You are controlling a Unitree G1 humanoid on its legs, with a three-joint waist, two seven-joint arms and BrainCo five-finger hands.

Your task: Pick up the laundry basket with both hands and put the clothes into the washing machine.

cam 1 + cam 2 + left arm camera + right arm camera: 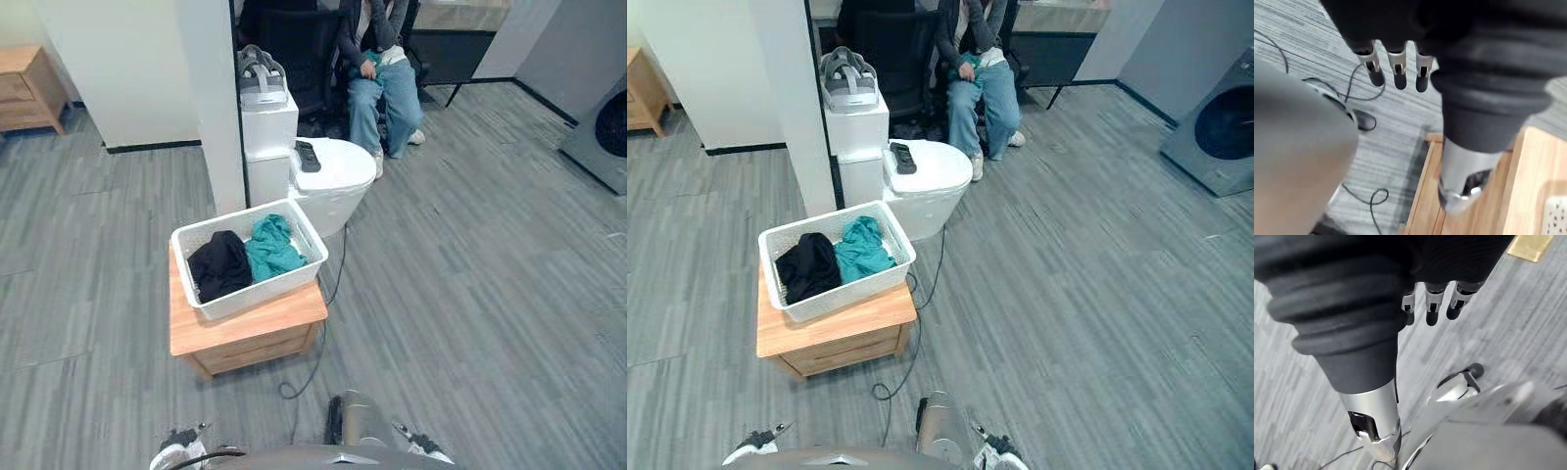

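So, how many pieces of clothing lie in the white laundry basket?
2. A black garment lies in the left half of the laundry basket, a teal garment beside it in the right half. Others may be hidden underneath.

No legible text, label, number or sign on the laundry basket [260, 291] or washing machine [1215, 127].

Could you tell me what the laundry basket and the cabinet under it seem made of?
The laundry basket looks like matte white plastic, its walls perforated in a fine grid. The low cabinet looks like light wood or veneer: tan, faintly grained top.
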